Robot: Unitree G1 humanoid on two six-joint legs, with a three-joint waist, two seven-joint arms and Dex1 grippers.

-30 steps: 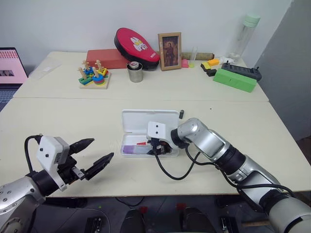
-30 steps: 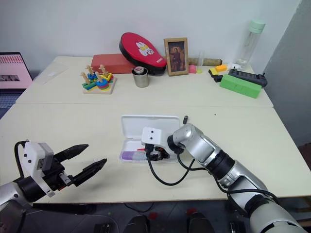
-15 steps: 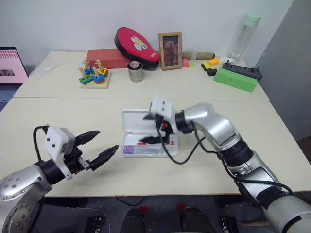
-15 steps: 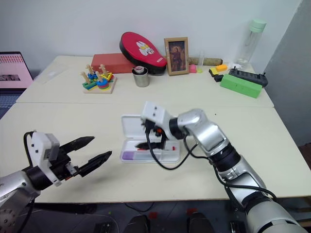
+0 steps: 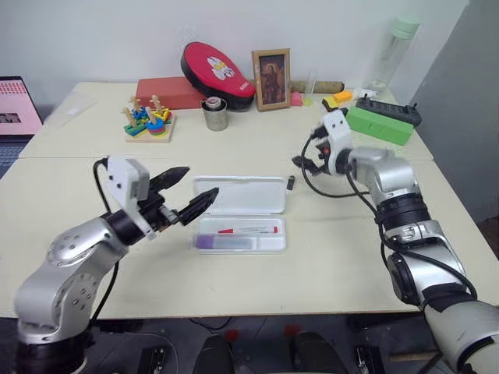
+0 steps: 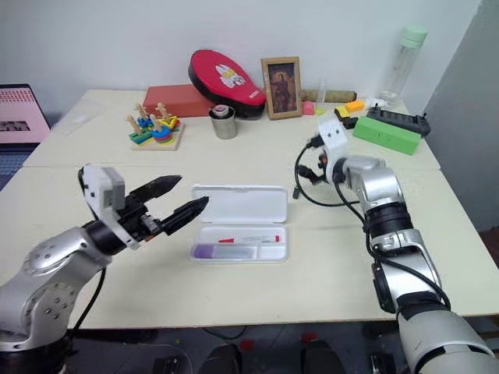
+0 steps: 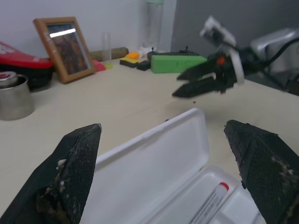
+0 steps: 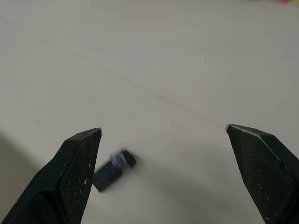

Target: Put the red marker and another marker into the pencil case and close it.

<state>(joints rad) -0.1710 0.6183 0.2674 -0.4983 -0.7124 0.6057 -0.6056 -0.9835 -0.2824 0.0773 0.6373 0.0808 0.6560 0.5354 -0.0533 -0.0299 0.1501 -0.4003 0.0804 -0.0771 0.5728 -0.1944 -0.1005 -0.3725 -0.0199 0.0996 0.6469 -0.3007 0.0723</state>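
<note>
Case: white pencil case (image 5: pixel 239 212) lies open near the table's front edge, lid (image 5: pixel 242 193) flat on the table behind the tray.
Red marker: red marker (image 5: pixel 248 230) lies lengthwise in the tray, along its far side.
Purple marker: thick purple-capped marker (image 5: pixel 221 242) lies in the tray's front left part, just in front of the red marker.
Left gripper: left gripper (image 5: pixel 189 193) hovers at the case's left end, fingers apart, empty, pointing toward the lid.
Right gripper: right gripper (image 5: pixel 309 161) hangs above the table, right of the case and apart from it, fingers spread, holding nothing.
Stub: small black stub (image 5: pixel 291 183) lies on the table just off the lid's right end, below the right gripper.
Back of table: red pad (image 5: pixel 217 67), picture frame (image 5: pixel 271 79), metal cup (image 5: pixel 215 115), green block (image 5: pixel 376 125).
</note>
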